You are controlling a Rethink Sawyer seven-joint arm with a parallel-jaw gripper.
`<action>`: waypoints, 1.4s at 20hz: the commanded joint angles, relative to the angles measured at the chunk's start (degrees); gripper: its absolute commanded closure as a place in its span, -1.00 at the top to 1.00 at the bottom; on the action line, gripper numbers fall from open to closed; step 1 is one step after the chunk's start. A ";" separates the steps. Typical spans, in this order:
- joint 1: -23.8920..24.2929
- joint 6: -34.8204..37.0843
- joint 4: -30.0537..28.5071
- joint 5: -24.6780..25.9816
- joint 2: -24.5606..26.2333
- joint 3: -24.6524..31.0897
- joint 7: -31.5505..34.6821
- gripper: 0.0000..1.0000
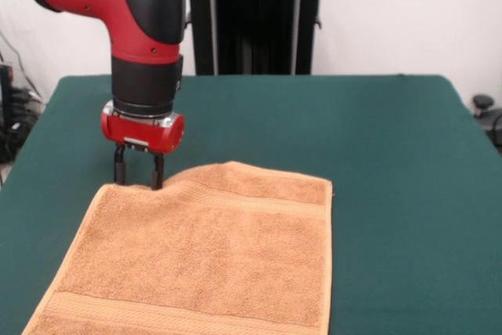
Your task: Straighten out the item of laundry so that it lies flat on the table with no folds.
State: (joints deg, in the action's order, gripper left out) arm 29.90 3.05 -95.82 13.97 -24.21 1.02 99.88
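The orange-tan towel [212, 256] lies spread on the dark green table [392, 154] at the front left, and its near edge runs out of the picture at the bottom. Woven bands cross it near the far and near ends. Its far edge rises in a slight hump around the middle. My gripper [139, 176] points straight down at the towel's far left corner. Its two black fingers [158, 172] stand apart with green table showing between them. Their tips are at the towel's far edge. I see no cloth held between them.
The red and black arm [145, 29] comes down at the upper left. The black pedestal [251, 21] stands behind the table's far edge. Bare green table lies to the right of the towel and beyond it.
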 commanded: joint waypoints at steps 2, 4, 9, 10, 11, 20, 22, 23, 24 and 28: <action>-1.26 -4.20 3.80 1.03 10.51 5.04 6.58 1.00; -1.98 -4.01 3.64 0.67 10.23 3.93 7.01 1.00; -2.90 -2.27 1.84 0.21 7.66 1.75 7.54 1.00; -2.29 -2.96 1.21 0.65 7.12 2.21 7.45 1.00; -1.25 -2.89 0.46 1.16 6.70 3.02 7.03 1.00; 2.08 -14.31 -1.78 9.25 5.30 2.06 6.24 -1.00; 3.43 -13.28 -1.96 10.36 5.01 2.89 6.02 -1.00; 4.11 -13.18 -2.07 11.04 4.90 3.45 6.00 -1.00; 4.49 -12.66 -2.23 11.19 4.87 3.75 6.19 -1.00; 5.37 -11.33 -2.30 11.56 4.79 4.68 6.49 -1.00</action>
State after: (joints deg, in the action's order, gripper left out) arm 33.37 -8.59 -96.28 23.02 -22.82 1.23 99.88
